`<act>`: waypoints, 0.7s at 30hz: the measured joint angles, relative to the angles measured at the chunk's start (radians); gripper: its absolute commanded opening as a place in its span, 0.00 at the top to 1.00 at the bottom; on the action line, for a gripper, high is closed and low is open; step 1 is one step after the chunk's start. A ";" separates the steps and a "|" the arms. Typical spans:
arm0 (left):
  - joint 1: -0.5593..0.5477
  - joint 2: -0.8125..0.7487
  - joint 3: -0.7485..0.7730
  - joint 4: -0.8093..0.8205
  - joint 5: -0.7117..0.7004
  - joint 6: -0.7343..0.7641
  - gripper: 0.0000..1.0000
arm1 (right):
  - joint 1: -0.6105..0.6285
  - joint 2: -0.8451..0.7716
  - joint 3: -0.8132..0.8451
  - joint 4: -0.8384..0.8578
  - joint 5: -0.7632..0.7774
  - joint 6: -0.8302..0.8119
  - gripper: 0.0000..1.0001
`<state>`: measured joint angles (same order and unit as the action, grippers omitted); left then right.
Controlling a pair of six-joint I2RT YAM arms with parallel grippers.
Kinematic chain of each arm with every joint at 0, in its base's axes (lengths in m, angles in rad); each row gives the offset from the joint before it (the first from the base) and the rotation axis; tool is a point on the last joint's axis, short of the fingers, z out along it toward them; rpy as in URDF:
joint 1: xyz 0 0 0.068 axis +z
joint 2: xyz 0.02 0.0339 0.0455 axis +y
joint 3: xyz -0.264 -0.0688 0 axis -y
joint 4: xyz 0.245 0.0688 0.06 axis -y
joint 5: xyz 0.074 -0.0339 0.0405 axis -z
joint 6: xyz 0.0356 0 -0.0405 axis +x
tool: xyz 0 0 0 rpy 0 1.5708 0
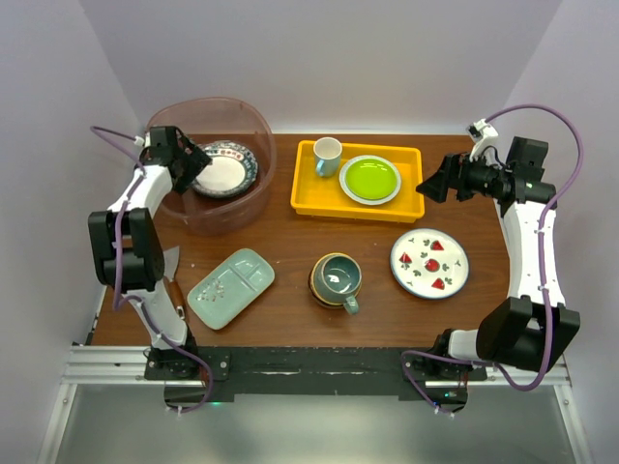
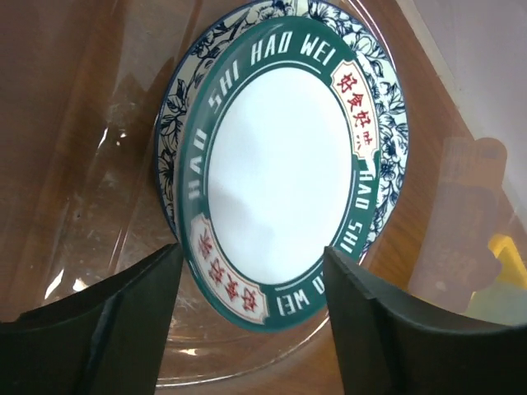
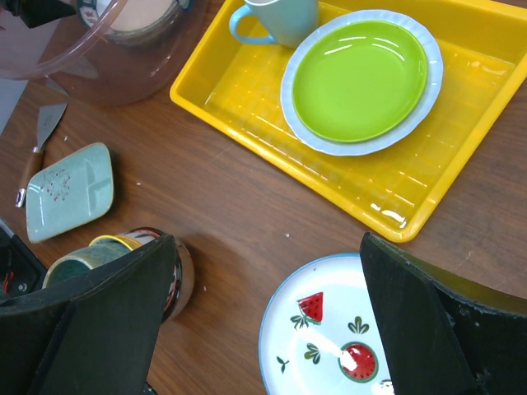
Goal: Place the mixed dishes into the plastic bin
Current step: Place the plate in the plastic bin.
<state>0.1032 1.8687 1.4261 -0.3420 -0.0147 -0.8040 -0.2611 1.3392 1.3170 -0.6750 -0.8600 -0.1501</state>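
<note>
The plastic bin [image 1: 253,121] stands at the back left. Inside it lies a blue floral plate [image 2: 387,115], and a white plate with a green lettered rim [image 2: 280,173] rests tilted on top of it. My left gripper [image 1: 196,162] hangs inside the bin, open, and its fingers [image 2: 140,313] straddle the near edge of the green-rimmed plate without pinching it. A pale green divided tray [image 1: 230,287], a teal mug in stacked bowls [image 1: 336,278] and a watermelon plate [image 1: 429,263] sit on the table. My right gripper [image 1: 430,184] hovers open and empty above the right side.
A yellow tray [image 1: 308,200] at the back centre holds a lime-green plate [image 1: 369,179] and a small cup [image 1: 327,155]. A metal spatula [image 3: 41,140] lies near the left edge beside the divided tray [image 3: 70,189]. White walls close in the sides and back.
</note>
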 measured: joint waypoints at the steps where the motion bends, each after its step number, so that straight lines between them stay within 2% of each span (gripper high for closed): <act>1: 0.001 -0.006 -0.001 -0.003 -0.001 0.003 0.02 | 0.000 0.000 0.000 0.000 0.000 0.000 0.02; 2: 0.001 -0.017 -0.001 -0.004 0.000 0.002 0.00 | 0.000 0.000 0.000 0.000 0.000 0.000 0.02; 21: 0.003 -0.338 -0.053 -0.043 -0.003 0.032 0.00 | 0.000 0.000 0.001 -0.044 0.005 -0.055 0.02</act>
<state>0.1066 1.5307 1.3731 -0.3847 -0.0174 -0.7719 -0.2611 1.3392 1.3182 -0.7193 -0.8551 -0.2050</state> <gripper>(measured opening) 0.997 0.983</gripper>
